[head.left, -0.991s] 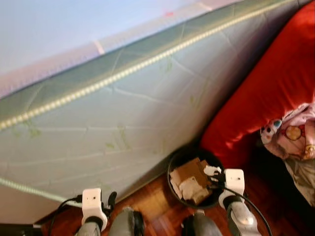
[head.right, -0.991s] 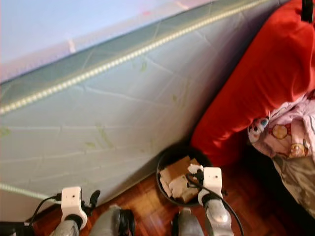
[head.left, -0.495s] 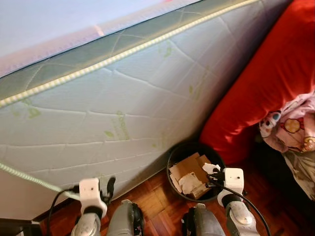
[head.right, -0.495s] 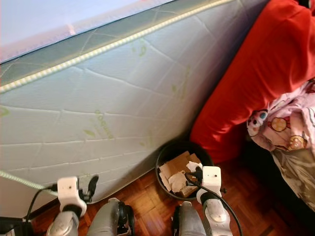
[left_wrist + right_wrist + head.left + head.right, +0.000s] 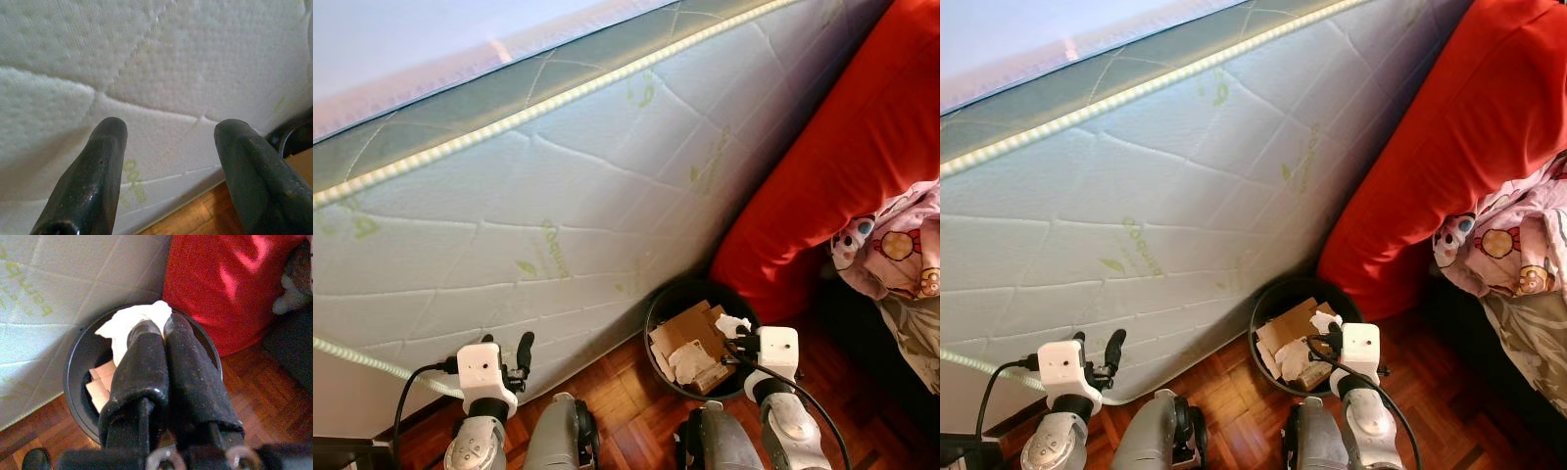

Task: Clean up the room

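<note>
The right pincer (image 5: 155,330) hung over the black bin (image 5: 662,305), its two fingers (image 5: 142,357) pressed together on a white tissue (image 5: 128,323) that stuck out past their tips, above the bin's opening; the bin stood on the wooden floor (image 5: 631,411), in the corner between a mattress (image 5: 558,196) leaning on its side and a red cushion (image 5: 842,176); inside the bin lay pieces of brown cardboard (image 5: 690,328) and crumpled pale paper (image 5: 687,360); the left pincer (image 5: 168,147) was held low near the foot of the mattress, its fingers (image 5: 98,166) spread wide with nothing between them, facing the quilted cover; past the cushion, at the right edge of the head view, lay a pink printed cloth (image 5: 896,250) with cartoon figures.
</note>
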Available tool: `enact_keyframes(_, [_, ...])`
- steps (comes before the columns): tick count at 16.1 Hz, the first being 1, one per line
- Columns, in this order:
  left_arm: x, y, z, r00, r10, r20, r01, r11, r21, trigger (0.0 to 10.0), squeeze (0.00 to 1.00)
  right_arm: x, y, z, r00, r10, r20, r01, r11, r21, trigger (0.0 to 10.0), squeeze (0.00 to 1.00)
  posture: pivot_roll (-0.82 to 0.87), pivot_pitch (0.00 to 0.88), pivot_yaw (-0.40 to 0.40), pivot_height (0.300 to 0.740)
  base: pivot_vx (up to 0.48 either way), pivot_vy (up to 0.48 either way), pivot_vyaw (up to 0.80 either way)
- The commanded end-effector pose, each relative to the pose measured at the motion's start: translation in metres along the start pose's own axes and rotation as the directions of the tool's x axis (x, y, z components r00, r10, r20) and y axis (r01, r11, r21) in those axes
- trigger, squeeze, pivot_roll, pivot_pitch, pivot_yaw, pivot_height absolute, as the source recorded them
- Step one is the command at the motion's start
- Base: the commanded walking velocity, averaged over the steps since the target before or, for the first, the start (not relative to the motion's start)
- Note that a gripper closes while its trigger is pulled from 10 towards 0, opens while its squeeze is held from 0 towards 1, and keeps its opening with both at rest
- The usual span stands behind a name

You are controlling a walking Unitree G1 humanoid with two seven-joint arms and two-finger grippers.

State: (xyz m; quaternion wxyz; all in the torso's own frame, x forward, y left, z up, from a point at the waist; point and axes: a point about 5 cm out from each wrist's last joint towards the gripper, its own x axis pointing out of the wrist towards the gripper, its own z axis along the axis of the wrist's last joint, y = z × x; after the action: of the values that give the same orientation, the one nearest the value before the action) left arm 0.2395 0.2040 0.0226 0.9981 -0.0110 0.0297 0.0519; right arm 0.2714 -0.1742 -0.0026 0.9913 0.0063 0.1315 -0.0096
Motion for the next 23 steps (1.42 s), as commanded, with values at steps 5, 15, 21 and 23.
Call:
enact_keyframes(5, [-0.002,-0.008,-0.004,0.999,-0.020,-0.048,0.019,1.000,-0.018,10.0,0.00,-0.006,0.001,-0.007,1.000,-0.012,-0.015,0.012,1.000,0.003,10.0,0.00,0.01,0.275,0.015,0.621,0.000,0.000,0.00])
enact_keyframes(15, [0.001,-0.010,-0.002,0.998,-0.029,-0.060,0.029,0.999,-0.014,10.0,0.00,-0.004,0.009,-0.007,1.000,0.009,-0.025,-0.009,1.000,0.016,10.0,0.00,0.02,0.288,0.023,0.621,0.000,0.000,0.00])
enact_keyframes(21, [0.003,-0.013,0.000,0.997,-0.040,-0.061,0.039,0.999,-0.018,10.0,0.00,-0.002,0.011,-0.006,0.999,0.020,-0.033,-0.019,1.000,0.014,10.0,0.00,0.02,0.294,0.027,0.597,0.000,0.000,0.00])
enact_keyframes(23, [0.003,-0.015,0.000,0.997,-0.044,-0.062,0.043,0.999,-0.018,10.0,0.00,-0.001,0.013,-0.006,0.999,0.026,-0.039,-0.025,1.000,0.015,10.0,0.00,0.02,0.298,0.030,0.597,0.000,0.000,0.00])
